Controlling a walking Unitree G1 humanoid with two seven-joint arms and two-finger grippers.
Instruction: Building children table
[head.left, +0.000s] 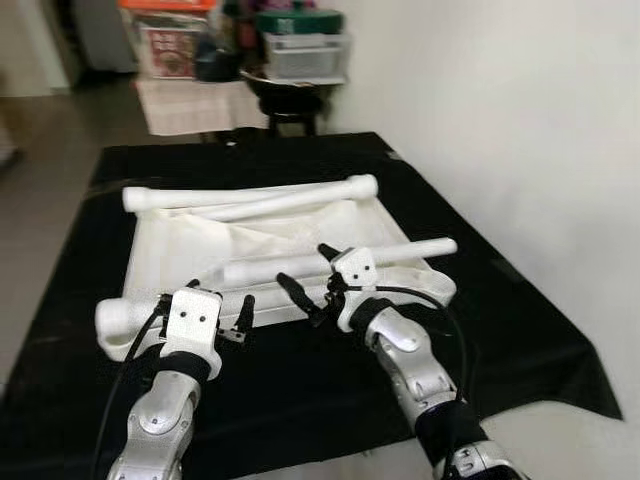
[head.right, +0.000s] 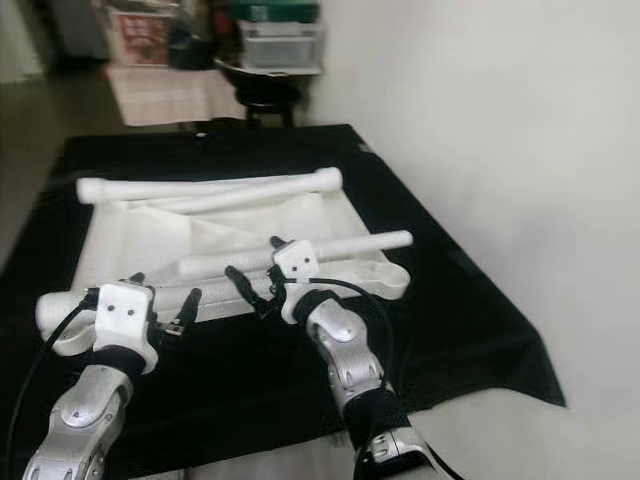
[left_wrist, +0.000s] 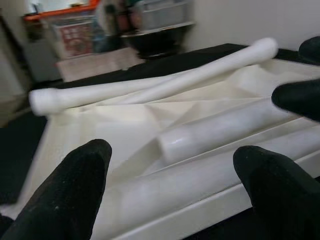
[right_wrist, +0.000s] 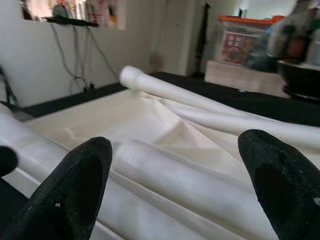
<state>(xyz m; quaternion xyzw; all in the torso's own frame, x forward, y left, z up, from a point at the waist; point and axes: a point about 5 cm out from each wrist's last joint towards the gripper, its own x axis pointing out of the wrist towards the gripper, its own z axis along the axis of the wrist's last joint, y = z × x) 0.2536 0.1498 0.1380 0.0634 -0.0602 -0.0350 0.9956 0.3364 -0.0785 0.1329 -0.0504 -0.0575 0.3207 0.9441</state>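
The loose white tube (head.left: 335, 260) lies on the white table top (head.left: 170, 245), long way across, just past both grippers. The right gripper (head.left: 308, 274) is nearer it; the left gripper (head.left: 218, 312) hangs over the top's near edge. Both are wide open and hold nothing.

White table top lying on the cloth-covered table (head.left: 500, 330), long tube (head.left: 250, 195) resting along its 12 o'clock edge, loose tube (head.left: 340, 258) sitting toward 3 o'clock (partly on the white top), stool (head.left: 290, 100) standing beyond at 12 o'clock.
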